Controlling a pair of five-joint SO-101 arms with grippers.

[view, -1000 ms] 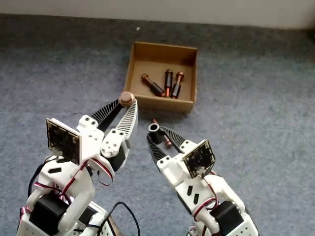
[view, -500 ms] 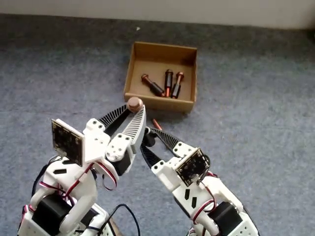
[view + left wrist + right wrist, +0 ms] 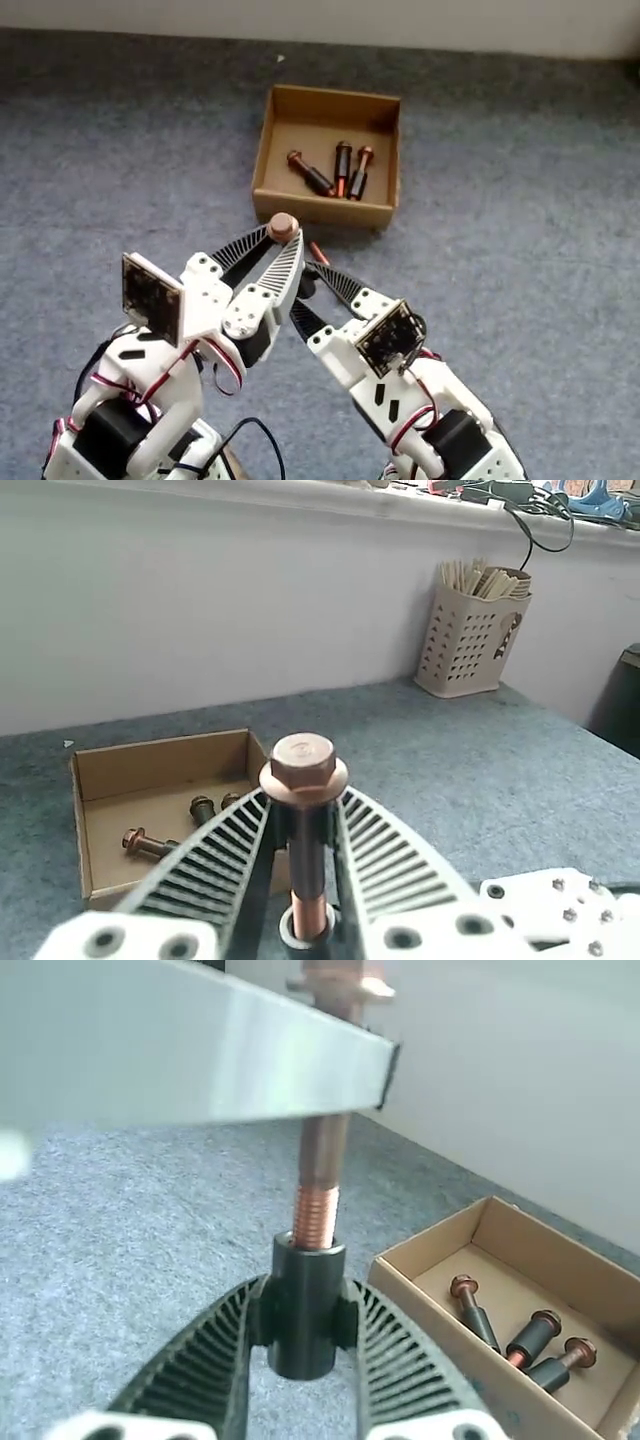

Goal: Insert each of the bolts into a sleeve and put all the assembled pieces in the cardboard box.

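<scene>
My left gripper point(image 3: 281, 237) is shut on a copper bolt point(image 3: 303, 820), held upright with its hex head point(image 3: 283, 225) on top. My right gripper point(image 3: 300, 1332) is shut on a black sleeve point(image 3: 303, 1305) directly beneath. The bolt's threaded tip point(image 3: 316, 1216) sits just inside the sleeve's mouth point(image 3: 305, 927). The cardboard box point(image 3: 266, 150) lies beyond both grippers and holds three assembled bolt-and-sleeve pieces point(image 3: 339, 171). Another loose bolt point(image 3: 317, 250) lies on the carpet between the grippers and the box, mostly hidden.
Grey carpet point(image 3: 520, 220) covers the floor all around. A pale wall point(image 3: 200, 600) runs behind the box. A perforated beige holder point(image 3: 470, 630) with sticks stands far off by the wall.
The left gripper carried the bolt to the right and toward the right gripper, bringing it over the sleeve. The right gripper shifted slightly left with the sleeve.
</scene>
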